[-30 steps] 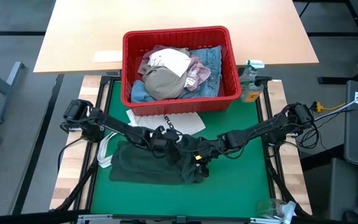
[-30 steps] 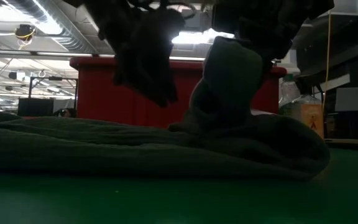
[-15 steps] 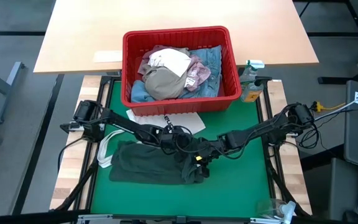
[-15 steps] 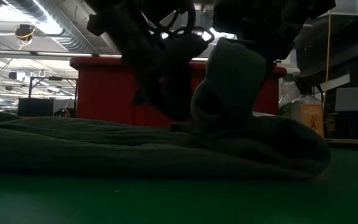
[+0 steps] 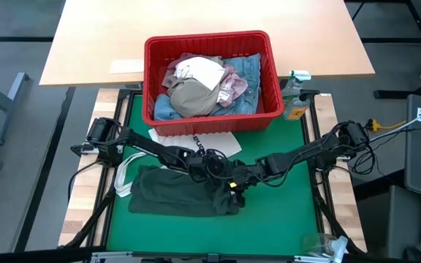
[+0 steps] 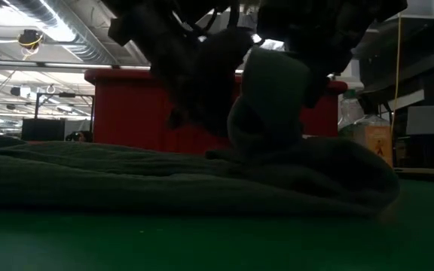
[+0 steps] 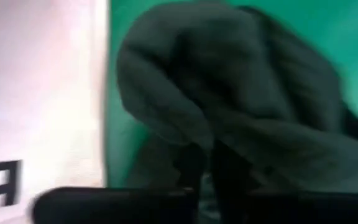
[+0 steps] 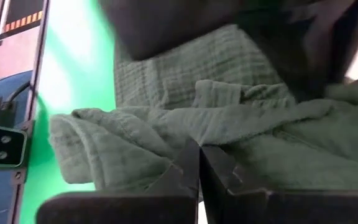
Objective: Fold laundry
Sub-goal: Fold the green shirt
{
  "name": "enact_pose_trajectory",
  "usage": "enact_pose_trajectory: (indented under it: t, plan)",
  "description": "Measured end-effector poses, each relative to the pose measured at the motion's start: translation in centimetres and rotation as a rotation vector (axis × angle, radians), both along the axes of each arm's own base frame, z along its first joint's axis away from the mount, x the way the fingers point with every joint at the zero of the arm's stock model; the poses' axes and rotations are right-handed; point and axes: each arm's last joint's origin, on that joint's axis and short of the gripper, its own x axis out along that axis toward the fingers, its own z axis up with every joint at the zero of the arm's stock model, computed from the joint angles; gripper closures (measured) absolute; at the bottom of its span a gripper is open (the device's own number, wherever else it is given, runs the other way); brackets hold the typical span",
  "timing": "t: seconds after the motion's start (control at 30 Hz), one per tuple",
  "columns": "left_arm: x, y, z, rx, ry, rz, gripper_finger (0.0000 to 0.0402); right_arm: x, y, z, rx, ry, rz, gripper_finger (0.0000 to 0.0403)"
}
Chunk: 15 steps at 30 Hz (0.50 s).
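green top (image 5: 174, 191): lying mostly flat on the green mat (image 5: 283, 212), in front of the basket, with its right end bunched up into a lump. That lump is where both arms meet, so I'd guess that's the corner getting lifted for a fold.

right gripper (image 5: 234, 177): reaches in from the right side and sits right on the bunched end. Fingers are pinched fully together with a fold of the green cloth between them, you can see the fabric draped over the tips in the right wrist view (image 8: 197, 155). Looks like it's holding that end up so the cloth doesn't flop back.

left gripper (image 5: 209, 166): comes in from the left, just beside the right one, on the same lump. Fingers look nearly closed in the left wrist view (image 7: 207, 168), with green cloth bulging right in front of them. Probably nipping a second bit of the edge, but can't swear it's got a real hold.

basket (image 5: 210, 44): red, at the back of the mat, with the rest of the laundry (image 5: 203, 84) piled in it, waiting its turn.

tote bag (image 5: 196, 142): white, flat between basket and top, partly under the left arm. Not part of the job.

how far along: early I'd say, one garment out and not folded yet.
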Motion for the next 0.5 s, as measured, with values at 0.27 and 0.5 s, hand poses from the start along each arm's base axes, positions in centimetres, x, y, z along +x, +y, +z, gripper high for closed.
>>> enact_pose_trajectory:
  t: [0.27, 0.5]
  plan:
    - [0.0, -0.4, 1.3, -0.070, -0.048, -0.061, 0.0399, 0.2, 0.0, 0.1, -0.020, -0.028, 0.004, 0.0403]
    - [-1.9, -0.4, 4.9, -0.110, -0.060, -0.086, 0.0400, 1.2, 0.3, 1.5, 0.015, -0.188, 0.015, 0.0403]
